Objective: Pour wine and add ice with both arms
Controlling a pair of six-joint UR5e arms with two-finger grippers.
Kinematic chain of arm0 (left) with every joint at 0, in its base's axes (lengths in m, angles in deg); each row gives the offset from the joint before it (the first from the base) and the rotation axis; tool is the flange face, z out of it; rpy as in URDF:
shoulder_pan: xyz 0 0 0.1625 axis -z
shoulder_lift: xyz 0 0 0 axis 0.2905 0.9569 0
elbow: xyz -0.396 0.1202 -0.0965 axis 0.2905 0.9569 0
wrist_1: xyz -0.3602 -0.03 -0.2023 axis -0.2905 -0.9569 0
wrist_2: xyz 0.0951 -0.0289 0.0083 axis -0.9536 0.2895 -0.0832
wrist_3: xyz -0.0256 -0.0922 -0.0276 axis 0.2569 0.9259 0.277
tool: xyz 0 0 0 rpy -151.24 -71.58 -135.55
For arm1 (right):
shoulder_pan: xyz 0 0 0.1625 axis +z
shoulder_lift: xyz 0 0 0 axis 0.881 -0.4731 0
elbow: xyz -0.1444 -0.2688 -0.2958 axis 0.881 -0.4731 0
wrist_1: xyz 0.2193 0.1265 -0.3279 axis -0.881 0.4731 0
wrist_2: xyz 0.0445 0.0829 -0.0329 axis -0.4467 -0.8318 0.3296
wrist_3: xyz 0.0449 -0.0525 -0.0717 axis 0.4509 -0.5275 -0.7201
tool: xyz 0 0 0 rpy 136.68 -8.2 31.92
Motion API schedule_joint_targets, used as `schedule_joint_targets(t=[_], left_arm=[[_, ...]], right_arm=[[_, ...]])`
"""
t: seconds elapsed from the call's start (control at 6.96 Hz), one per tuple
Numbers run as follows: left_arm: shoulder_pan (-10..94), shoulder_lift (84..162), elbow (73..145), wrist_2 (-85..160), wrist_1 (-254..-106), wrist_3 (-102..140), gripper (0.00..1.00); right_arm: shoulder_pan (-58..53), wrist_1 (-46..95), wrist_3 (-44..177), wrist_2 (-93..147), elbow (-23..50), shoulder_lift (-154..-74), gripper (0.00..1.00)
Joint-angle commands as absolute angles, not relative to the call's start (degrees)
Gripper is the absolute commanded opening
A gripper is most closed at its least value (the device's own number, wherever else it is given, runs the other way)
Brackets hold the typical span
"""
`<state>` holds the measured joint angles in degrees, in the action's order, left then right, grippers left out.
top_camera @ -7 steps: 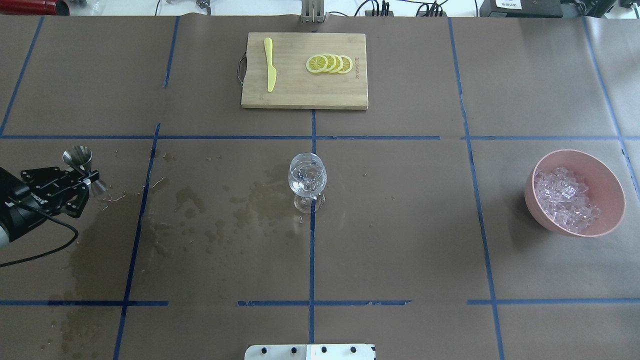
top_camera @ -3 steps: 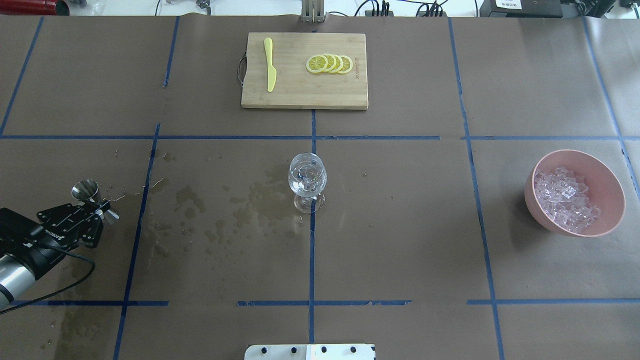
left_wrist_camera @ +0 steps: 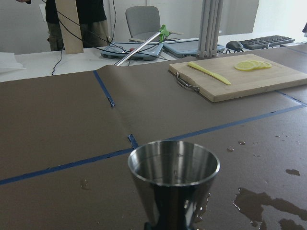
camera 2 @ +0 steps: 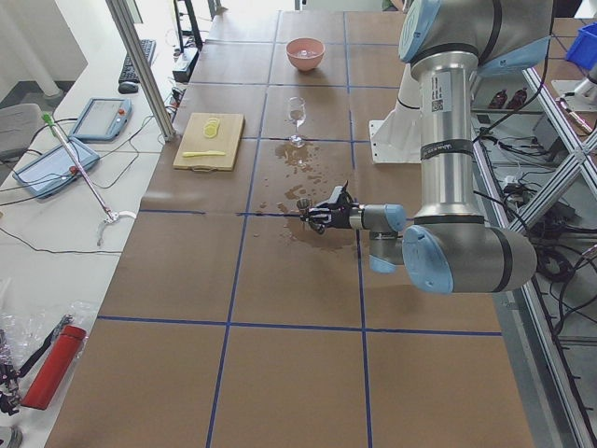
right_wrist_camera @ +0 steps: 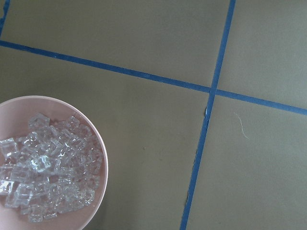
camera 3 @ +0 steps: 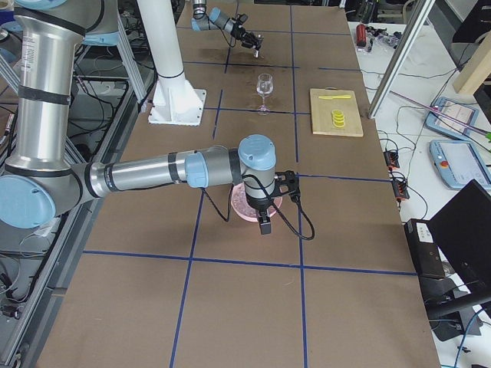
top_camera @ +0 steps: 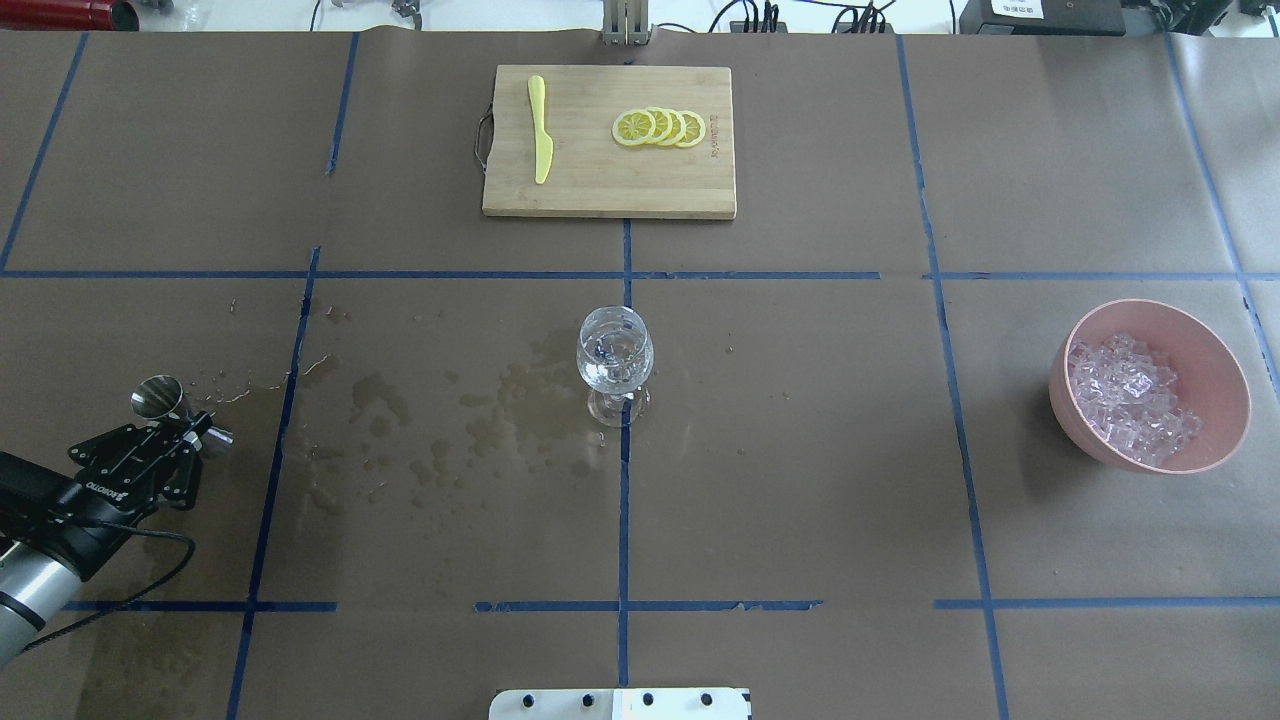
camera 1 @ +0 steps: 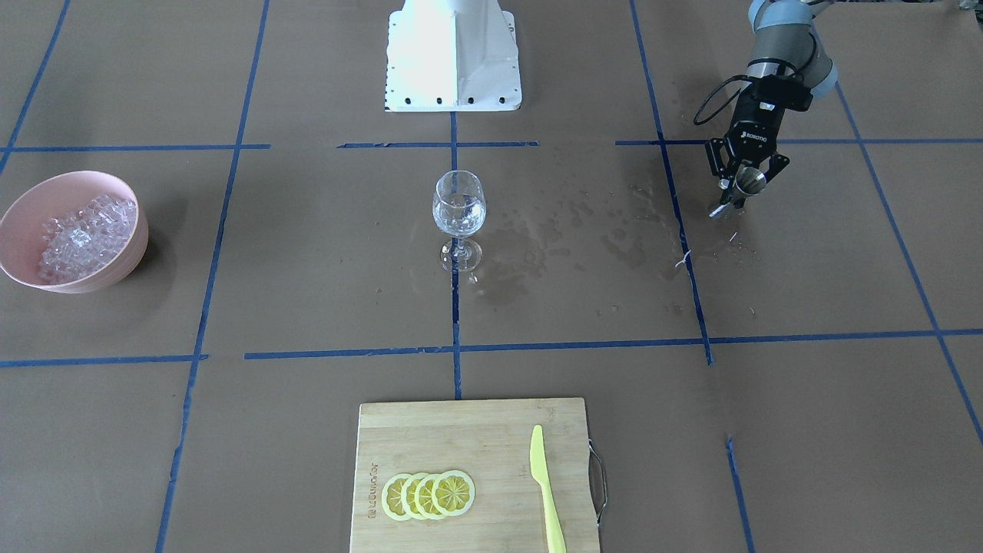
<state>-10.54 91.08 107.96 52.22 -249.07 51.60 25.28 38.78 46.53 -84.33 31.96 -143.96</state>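
My left gripper (top_camera: 190,432) is shut on the waist of a steel jigger (top_camera: 160,398) at the table's left side; it also shows in the front view (camera 1: 741,187). In the left wrist view the jigger's cup (left_wrist_camera: 173,175) stands upright and looks empty. A stemmed glass (top_camera: 614,360) stands at the table's middle with a little clear wine in it (camera 1: 458,217). The ice (top_camera: 1130,398) fills a pink bowl (top_camera: 1225,365) at the right. My right gripper (camera 3: 265,224) hangs above the bowl (right_wrist_camera: 102,165); I cannot tell whether it is open or shut.
A wooden cutting board (top_camera: 600,190) at the far middle holds lemon slices (top_camera: 658,127) and a yellow knife (top_camera: 540,128). Wet patches (top_camera: 440,420) darken the brown paper between jigger and glass. The white robot base (camera 1: 453,54) sits at the near edge.
My left gripper has moved back toward the robot's side of the table with the jigger held in it. The glass and the bowl have not moved.
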Motion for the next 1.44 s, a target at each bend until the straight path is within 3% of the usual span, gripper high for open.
schedule_joint_targets(t=[0.0,0.58,1.15,1.29], left_arm=[[-11.43,95.55,103.73,48.15,-249.52,51.59,0.00],[-11.96,95.83,103.09,48.13,-249.52,51.59,0.01],[-11.96,95.92,102.74,48.13,-249.52,51.42,0.17],[-11.96,95.92,102.74,48.13,-249.52,51.42,0.28]], right_arm=[[25.51,38.79,46.53,-84.33,32.02,-143.96,1.00],[25.51,38.79,46.53,-84.33,32.02,-143.96,1.00],[25.51,38.71,46.53,-84.33,31.93,-143.87,1.00],[25.51,38.79,46.53,-84.33,31.93,-143.87,1.00]])
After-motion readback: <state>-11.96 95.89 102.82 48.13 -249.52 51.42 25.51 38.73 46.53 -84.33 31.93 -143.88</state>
